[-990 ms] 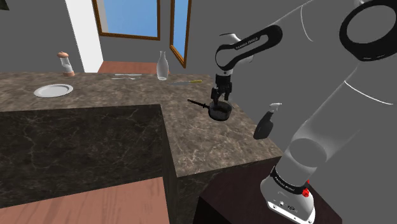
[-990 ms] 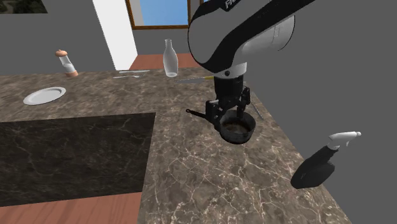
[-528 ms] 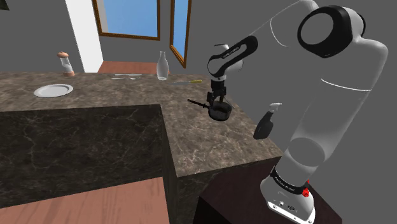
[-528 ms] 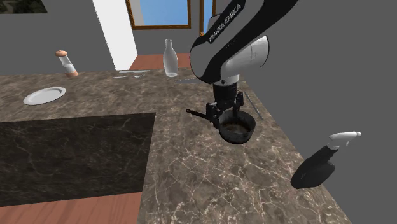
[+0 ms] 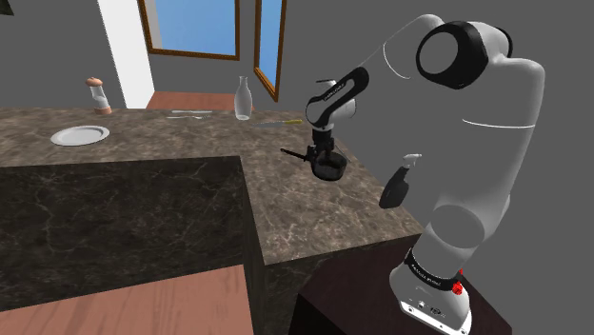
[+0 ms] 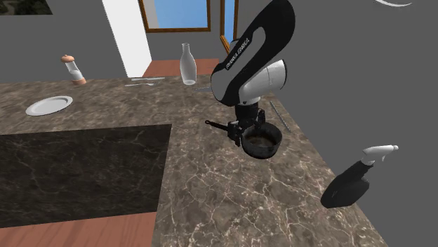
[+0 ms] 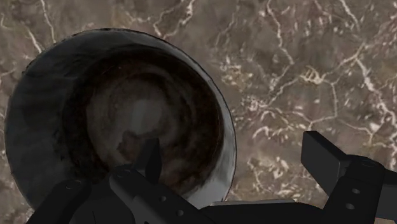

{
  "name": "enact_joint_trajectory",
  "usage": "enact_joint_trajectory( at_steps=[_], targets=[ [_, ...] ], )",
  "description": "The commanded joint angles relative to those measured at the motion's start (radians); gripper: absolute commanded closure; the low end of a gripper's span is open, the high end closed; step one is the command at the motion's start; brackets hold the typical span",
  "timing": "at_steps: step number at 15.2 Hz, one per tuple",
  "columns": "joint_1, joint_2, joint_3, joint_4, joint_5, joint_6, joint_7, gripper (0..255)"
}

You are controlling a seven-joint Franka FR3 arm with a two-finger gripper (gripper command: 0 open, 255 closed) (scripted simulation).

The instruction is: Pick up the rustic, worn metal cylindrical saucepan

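A dark, worn saucepan (image 5: 329,169) (image 6: 261,142) stands upright on the brown marble counter (image 5: 305,209) near its right edge. Its thin handle (image 6: 217,125) points toward the second exterior view's left. My black gripper (image 5: 324,155) (image 6: 248,130) (image 7: 238,162) hangs directly over the pan and is open. In the wrist view one finger (image 7: 150,159) is inside the stained bowl of the saucepan (image 7: 121,121). The other finger (image 7: 331,156) is outside over the counter, with the pan's wall between them. Neither finger touches the wall.
A black spray bottle with a white trigger (image 5: 398,183) (image 6: 354,179) shows past the counter's right edge. At the back are a glass bottle (image 5: 242,99) (image 6: 187,64), a white plate (image 5: 80,136) (image 6: 49,105) and a grinder (image 5: 97,96). A darker slab (image 5: 114,219) lies to the shoulder view's left.
The arm has folded in and the gripper has come down from above the pan to straddle its rim. The saucepan has not moved.
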Motion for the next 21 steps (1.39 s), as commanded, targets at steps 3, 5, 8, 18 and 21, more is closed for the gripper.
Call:
enact_joint_trajectory(
  at_steps=[3, 5, 8, 18, 21],
  targets=[
    [-0.002, 0.027, 0.001, -0.004, 0.003, 0.032, 0.0, 0],
    [-0.002, 0.028, 0.001, -0.003, 0.004, 0.031, -0.001, 255],
    [-0.001, 0.027, 0.002, -0.004, 0.004, 0.032, 0.0, 255],
    [0.001, -0.011, 0.0, 0.006, -0.001, -0.016, 0.0, 255],
    [0.002, -0.038, -0.001, 0.015, -0.004, -0.052, 0.0, 255]
  ],
)
